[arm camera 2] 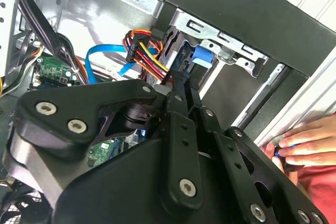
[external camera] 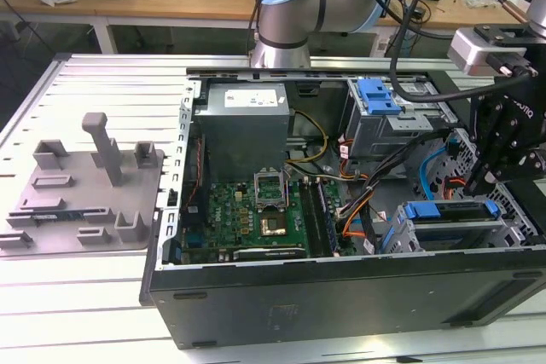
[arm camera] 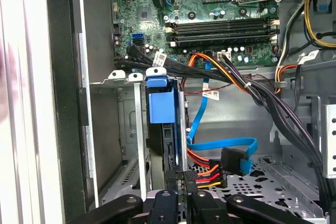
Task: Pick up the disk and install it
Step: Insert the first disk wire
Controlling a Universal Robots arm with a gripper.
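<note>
Fingers (arm camera 2: 177, 124) are drawn together, tips just beside one end of the disk (arm camera: 160, 106); you can't tell whether they touch it. Your disk sits on edge inside the metal drive cage (arm camera: 128, 129), blue frame uppermost, at the exterior view's right of the open computer case (external camera: 341, 296). That case lies on the desk (external camera: 102, 296) and also holds a green circuit board (external camera: 256, 210).

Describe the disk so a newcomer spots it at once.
Start at the open black computer case. In its near corner on the exterior view's right stands a grey drive cage holding the disk. Its blue frame sits nearer the camera than the other blue carrier.
</note>
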